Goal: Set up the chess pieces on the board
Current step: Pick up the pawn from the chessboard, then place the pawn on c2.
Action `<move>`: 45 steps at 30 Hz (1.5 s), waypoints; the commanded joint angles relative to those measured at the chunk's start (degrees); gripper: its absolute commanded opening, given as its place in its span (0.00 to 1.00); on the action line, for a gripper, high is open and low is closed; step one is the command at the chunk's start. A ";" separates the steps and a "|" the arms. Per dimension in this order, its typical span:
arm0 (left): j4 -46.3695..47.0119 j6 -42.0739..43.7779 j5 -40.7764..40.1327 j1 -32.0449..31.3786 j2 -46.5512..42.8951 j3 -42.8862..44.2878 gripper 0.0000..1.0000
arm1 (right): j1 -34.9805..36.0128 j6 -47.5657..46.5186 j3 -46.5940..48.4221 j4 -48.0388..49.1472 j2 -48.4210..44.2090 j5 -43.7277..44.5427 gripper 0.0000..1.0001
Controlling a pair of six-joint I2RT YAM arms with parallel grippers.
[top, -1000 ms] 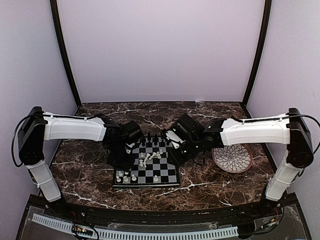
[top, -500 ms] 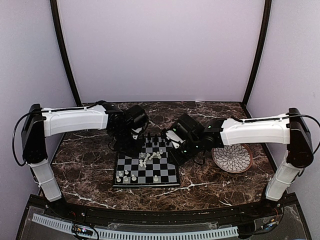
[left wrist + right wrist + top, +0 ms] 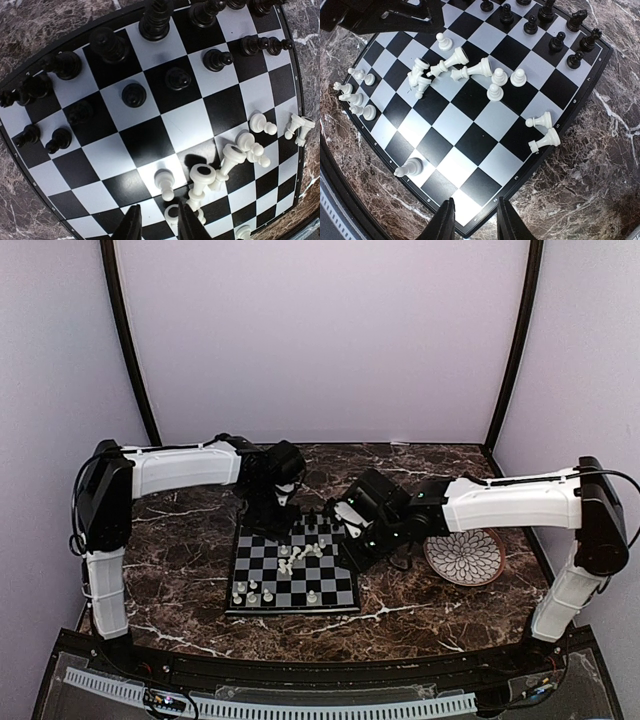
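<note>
The board (image 3: 300, 585) lies mid-table. Black pieces (image 3: 312, 526) stand along its far edge. Several white pieces (image 3: 300, 554) lie toppled in a heap at its middle, and a few white pawns (image 3: 252, 592) stand at the near left. My left gripper (image 3: 272, 528) hangs over the board's far left corner. In the left wrist view it (image 3: 159, 227) is open over the board (image 3: 182, 120), with the fallen white pieces (image 3: 225, 162) just beyond its fingers. My right gripper (image 3: 348, 548) is open at the board's right edge, and in its wrist view it (image 3: 475, 225) is empty above the board's rim (image 3: 520, 187).
A round white petal-patterned plate (image 3: 465, 556) with a brown rim sits on the marble table right of the board, under the right forearm. Two white pieces (image 3: 542, 132) lie near the board's right edge. Black frame posts stand at the back corners.
My left arm has swung from the board's left side up and right to its far left corner. The right arm has stayed almost still. No piece has moved.
</note>
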 commanded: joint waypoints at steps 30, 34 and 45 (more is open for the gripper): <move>-3.99 4.59 2.31 1.78 4.47 4.79 0.03 | -0.67 2.29 -2.46 1.31 -4.26 0.84 0.30; -5.52 4.98 0.78 1.86 0.09 2.73 0.00 | -0.67 2.10 -2.44 1.18 -4.29 0.81 0.30; -1.87 -0.20 5.68 -1.08 -13.91 -14.29 0.00 | -0.67 1.35 -1.52 1.07 -3.18 0.15 0.30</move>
